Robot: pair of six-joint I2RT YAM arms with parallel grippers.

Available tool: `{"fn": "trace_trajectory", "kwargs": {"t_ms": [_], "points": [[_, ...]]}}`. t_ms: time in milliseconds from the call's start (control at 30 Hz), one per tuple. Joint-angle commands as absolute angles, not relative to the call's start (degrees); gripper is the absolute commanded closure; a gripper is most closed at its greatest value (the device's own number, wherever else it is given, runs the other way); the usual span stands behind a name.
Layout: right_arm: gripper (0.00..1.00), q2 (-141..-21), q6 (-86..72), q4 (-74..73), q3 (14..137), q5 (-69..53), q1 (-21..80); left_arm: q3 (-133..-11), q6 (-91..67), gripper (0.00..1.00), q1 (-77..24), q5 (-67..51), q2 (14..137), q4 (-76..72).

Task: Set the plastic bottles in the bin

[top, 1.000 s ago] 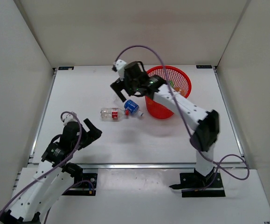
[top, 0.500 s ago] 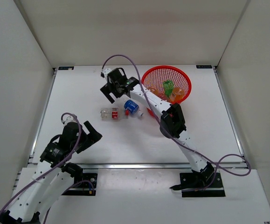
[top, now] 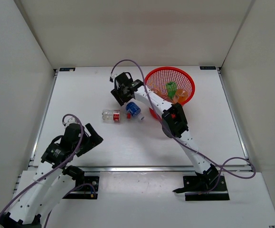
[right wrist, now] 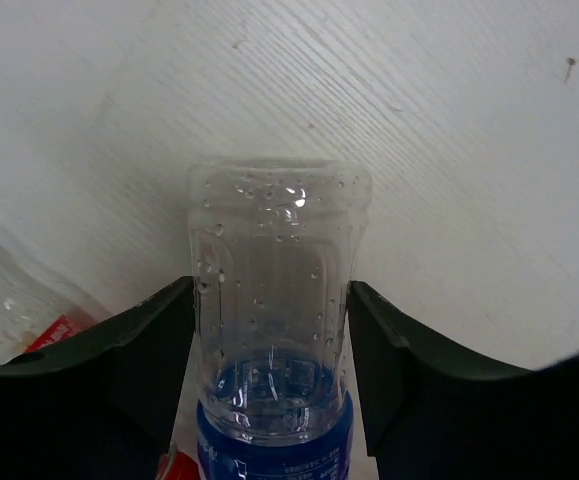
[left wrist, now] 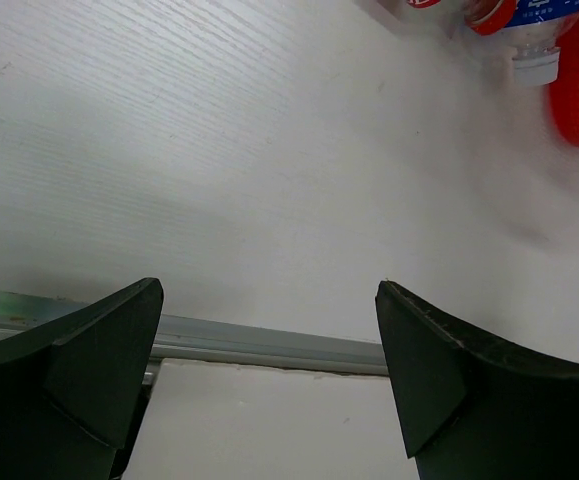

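Observation:
A clear blue-labelled bottle [top: 134, 109] lies on the white table just left of the red mesh bin [top: 191, 85]. My right gripper [top: 124, 95] is down over its base end. In the right wrist view the right gripper [right wrist: 269, 290] is shut on this bottle [right wrist: 274, 230], both fingers pressing its sides. A clear red-labelled bottle [top: 113, 115] lies beside it on the left, with its edge [right wrist: 9, 310] showing in the right wrist view too. Inside the bin sit a green bottle [top: 171, 87] and an orange bottle [top: 180, 97]. My left gripper [top: 95, 131] hovers open near the front left, holding nothing.
In the left wrist view the open left gripper [left wrist: 269, 300] looks over bare table and a metal rail [left wrist: 269, 343] at the near edge. White walls close in the table on three sides. The right arm's purple cable [top: 128, 62] arches over the right gripper.
My right gripper moved left from beside the bin, came down onto the blue-labelled bottle and closed on it. The left arm has barely moved.

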State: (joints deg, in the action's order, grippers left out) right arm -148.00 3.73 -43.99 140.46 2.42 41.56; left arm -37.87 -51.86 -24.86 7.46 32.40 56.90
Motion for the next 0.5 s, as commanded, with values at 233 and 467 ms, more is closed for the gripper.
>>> {"fn": "trace_trajectory", "kwargs": {"t_ms": [233, 467], "points": [[0.56, -137.30, 3.25, -40.96, 143.79, -8.42, 39.82, -38.50, -49.84, 0.02, -23.82, 7.56, 33.57, 53.44], [0.72, -124.99, 1.50, -40.60, 144.57, -18.00, 39.72, -37.44, -47.99, 0.01, -22.94, 6.68, 34.81, 49.57]]}}
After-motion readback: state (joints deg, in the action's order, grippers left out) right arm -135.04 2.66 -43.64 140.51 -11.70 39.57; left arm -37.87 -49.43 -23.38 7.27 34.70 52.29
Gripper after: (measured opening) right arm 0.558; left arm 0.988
